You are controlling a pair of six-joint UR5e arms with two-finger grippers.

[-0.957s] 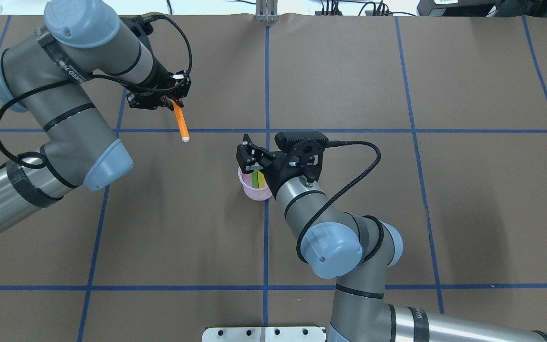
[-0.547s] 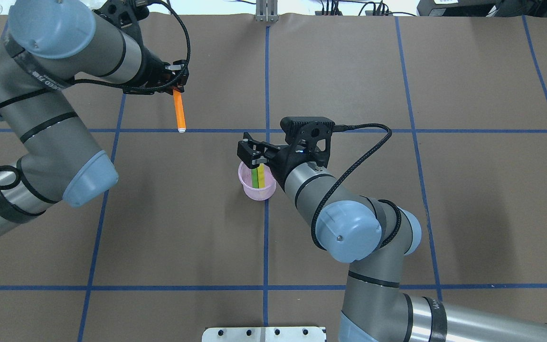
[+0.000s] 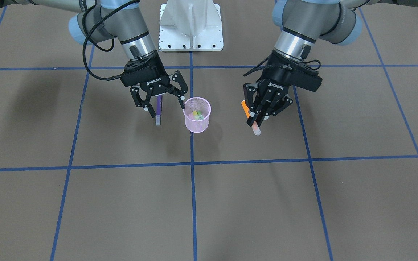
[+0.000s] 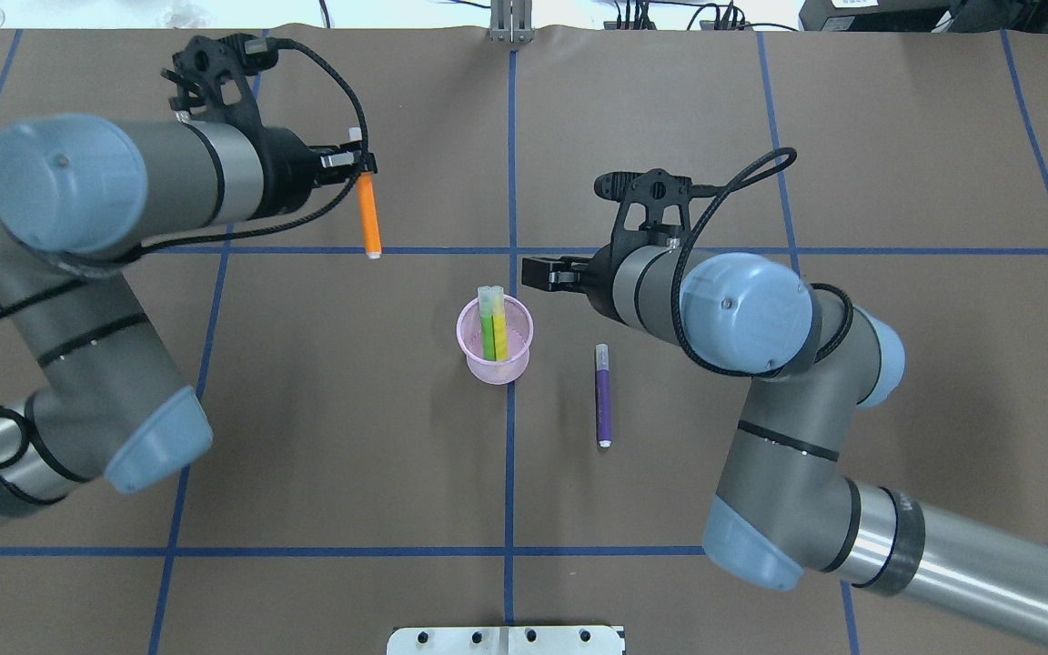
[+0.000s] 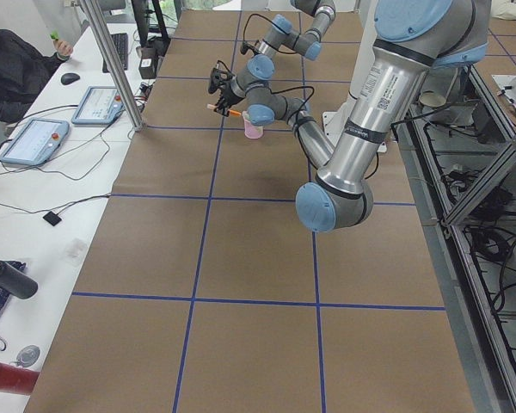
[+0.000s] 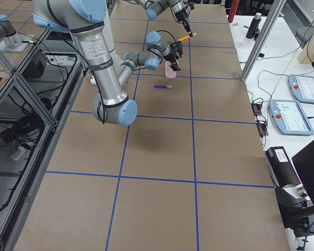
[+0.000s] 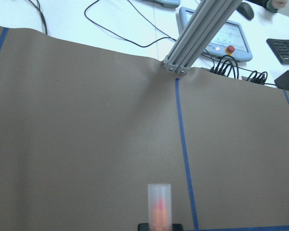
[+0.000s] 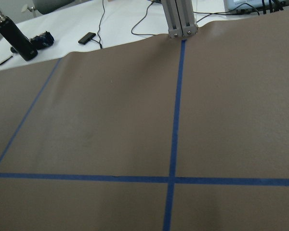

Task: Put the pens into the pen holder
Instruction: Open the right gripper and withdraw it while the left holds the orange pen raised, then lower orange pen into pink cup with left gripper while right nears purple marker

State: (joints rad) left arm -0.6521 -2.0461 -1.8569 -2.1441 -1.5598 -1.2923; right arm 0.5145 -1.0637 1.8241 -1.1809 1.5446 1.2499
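Note:
The pink mesh pen holder [image 4: 494, 362] stands near the table's middle with the green pen [image 4: 488, 332] and the yellow pen [image 4: 502, 335] upright inside; it also shows in the front view [image 3: 197, 123]. The purple pen [image 4: 603, 398] lies on the table to the holder's right. My right gripper [image 3: 164, 107] is open and empty, hovering just past the purple pen's far end beside the holder. My left gripper [image 4: 362, 164] is shut on the orange pen [image 4: 367, 218] and holds it in the air, left of the holder and farther from the robot's base. The orange pen's pale cap [image 7: 159, 202] fills the left wrist view's bottom.
Brown table cover with blue tape grid lines [image 4: 510, 182]. A metal post [image 7: 202, 33] stands at the far table edge. A white base plate [image 3: 191, 25] lies between the arms. Operator desks with pendants [image 6: 295, 115] and bottles sit beyond the table edge.
My right gripper has drawn back from over the pen holder toward the right, uncovering the purple pen on the table. My left gripper has carried the orange pen slightly right.

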